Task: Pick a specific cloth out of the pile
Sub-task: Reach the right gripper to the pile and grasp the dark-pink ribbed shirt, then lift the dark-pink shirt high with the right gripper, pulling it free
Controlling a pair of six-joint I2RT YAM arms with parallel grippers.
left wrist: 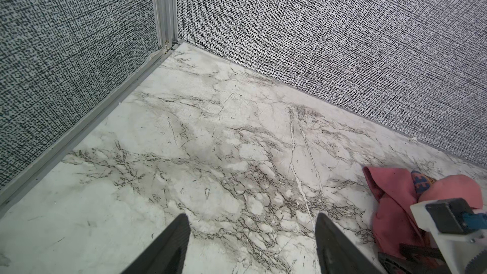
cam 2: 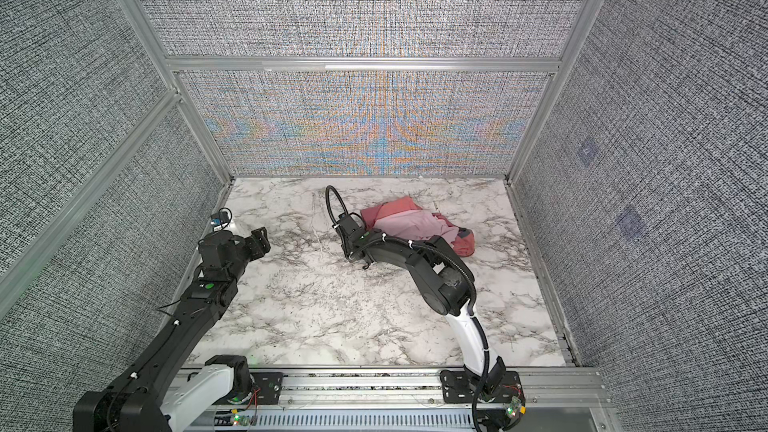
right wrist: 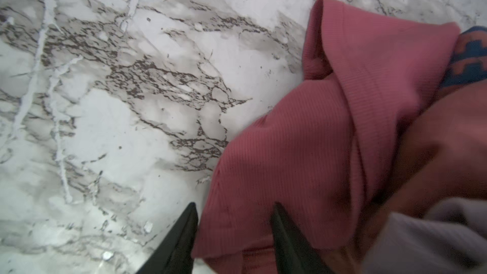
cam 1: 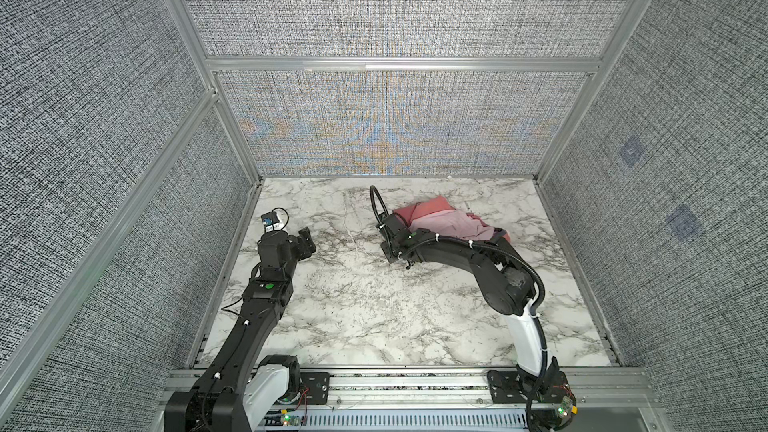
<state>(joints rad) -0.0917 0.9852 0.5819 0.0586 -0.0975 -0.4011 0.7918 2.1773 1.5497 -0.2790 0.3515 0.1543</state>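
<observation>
Grey woven wall panels point(cam 1: 395, 6) in an aluminium frame close in a marble-patterned table point(cam 1: 374, 317). Near the table's far edge, right of the middle, lies the pile point(cam 1: 453, 224) of soft fabrics. A pale pink piece point(cam 1: 446, 224) is on top, and a salmon garment point(cam 2: 463, 243) with dark edging sits on the side nearer the right edge. The cloth point(cam 1: 419, 206), plain rose-red, is at the pile's far-left side.

The right gripper point(right wrist: 234, 206) is low at the pile's left side. In the right wrist view its two black fingers point(right wrist: 184, 235) stand apart with a folded edge of the cloth between them, one finger over bare table and the other over the fabric.

The left gripper point(left wrist: 251, 216) hangs over the table near the left edge, well apart from the pile, its fingers spread wide with only marble showing between them.
</observation>
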